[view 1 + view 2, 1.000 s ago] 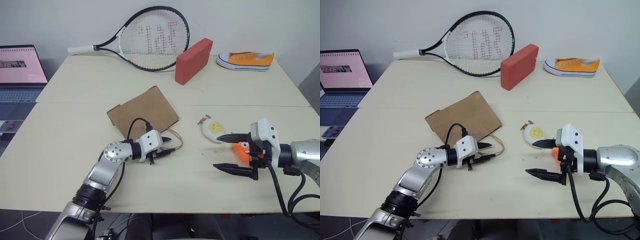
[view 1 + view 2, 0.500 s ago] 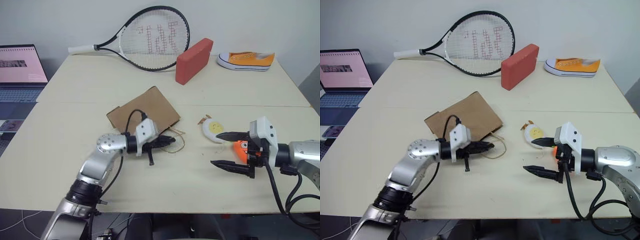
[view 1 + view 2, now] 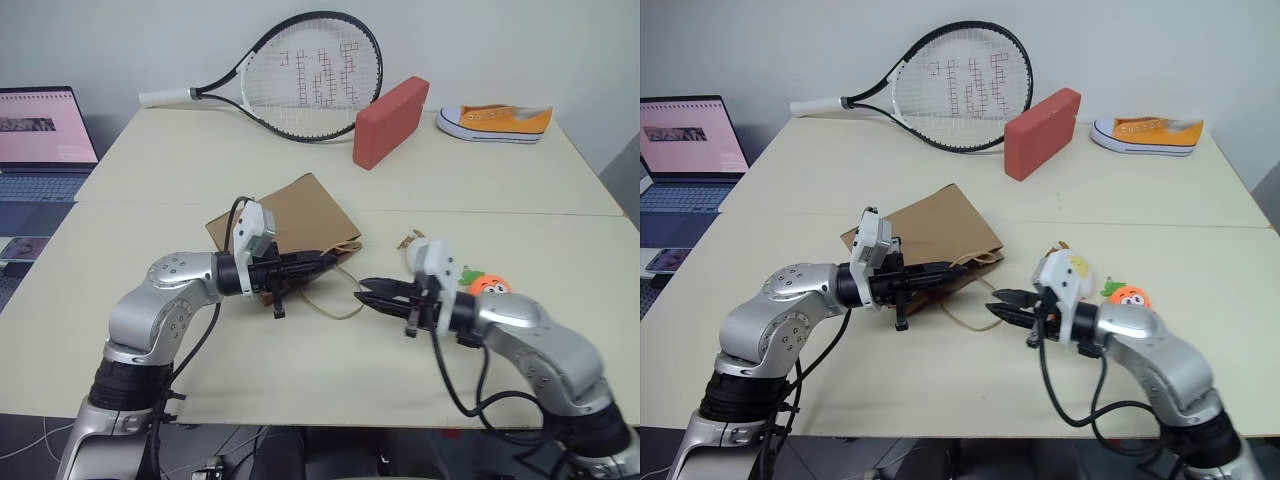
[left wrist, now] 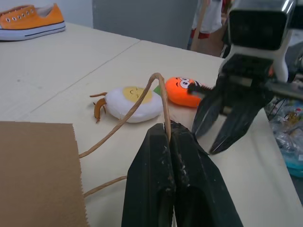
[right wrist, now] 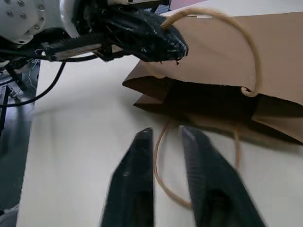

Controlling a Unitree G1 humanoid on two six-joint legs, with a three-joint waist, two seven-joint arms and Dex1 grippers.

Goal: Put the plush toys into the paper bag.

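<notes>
- The paper bag (image 3: 300, 215) lies flat on the table (image 3: 200, 160), its mouth turned toward the two tools; the dark opening is slightly parted in the right wrist view, and nothing can be seen inside it.
- The left tool (image 3: 322, 262) is pinched fully together on one cord handle (image 4: 142, 99) of the bag, holding that loop up off the table.
- The bag's other handle (image 5: 163, 165) lies slack on the table in front of the mouth.
- The right tool (image 3: 1006, 304) points at the bag's mouth, its fingers nearly together with a narrow gap, above the slack loop; whether they grip the cord cannot be told.
- The egg toy (image 4: 130, 101) and the carrot toy (image 4: 182, 91) lie side by side on the table, outside the bag, behind the right tool.
- At the far side of the table: a tennis racket (image 3: 300, 75), a red block (image 3: 390, 120) and an orange sneaker (image 3: 495, 122). A laptop (image 3: 40, 140) stands off to the left.
</notes>
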